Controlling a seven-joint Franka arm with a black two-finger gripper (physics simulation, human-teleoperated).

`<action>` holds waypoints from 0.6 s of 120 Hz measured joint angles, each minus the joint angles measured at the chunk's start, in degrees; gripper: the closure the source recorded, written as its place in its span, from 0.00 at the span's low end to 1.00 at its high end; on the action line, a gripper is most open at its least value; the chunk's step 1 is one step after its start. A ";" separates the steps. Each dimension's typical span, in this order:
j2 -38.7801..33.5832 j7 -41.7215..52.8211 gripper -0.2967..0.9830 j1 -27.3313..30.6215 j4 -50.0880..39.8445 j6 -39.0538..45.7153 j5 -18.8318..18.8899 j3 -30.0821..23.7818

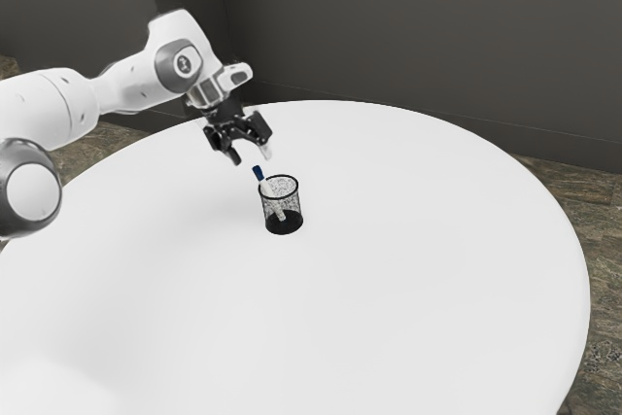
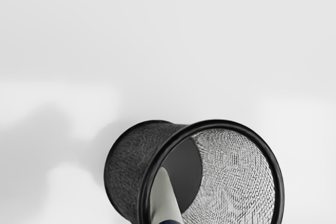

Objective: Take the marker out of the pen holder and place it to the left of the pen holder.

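Marker: 1 marker (image 1: 266,186) is standing inside the pen holder (image 1: 295,209), leaning, its dark blue cap (image 1: 258,172) poking out above the rim (image 1: 298,187) toward the exterior view's left.
Why it is leaning: the mouth is wider than the barrel, so the marker is probably resting on 2 supports, its foot on the dark floor (image 1: 284,226) and its upper part against the rim.
Pen holder: it is standing upright on the round white table (image 1: 408,269), its flat base apparently keeping it steady.
Gripper: the gripper (image 1: 250,155) is hovering just above the cap, its 2 fingers (image 1: 265,151) parted and nothing being held between them.
Why it is held so: the arm (image 1: 131,85) is reaching in from the exterior view's left and tilting the hand, which seems to be suiting the marker's slant.
Step in hand: the gripper is apparently lining up for a grasp; the marker is awaiting removal.
Next move: the hand is needing to lower along the slant, pinch the cap, and lift until the foot is clearing the rim.
Risk: an off-line pull could be dragging the light-looking holder along or tipping it.
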 joint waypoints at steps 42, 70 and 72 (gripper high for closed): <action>0.44 0.70 0.24 -0.93 -1.47 0.91 -0.03 0.07; 0.43 0.90 0.29 -1.25 -2.16 1.06 -0.16 0.07; 0.44 0.89 0.30 -1.24 -2.22 1.06 -0.16 0.07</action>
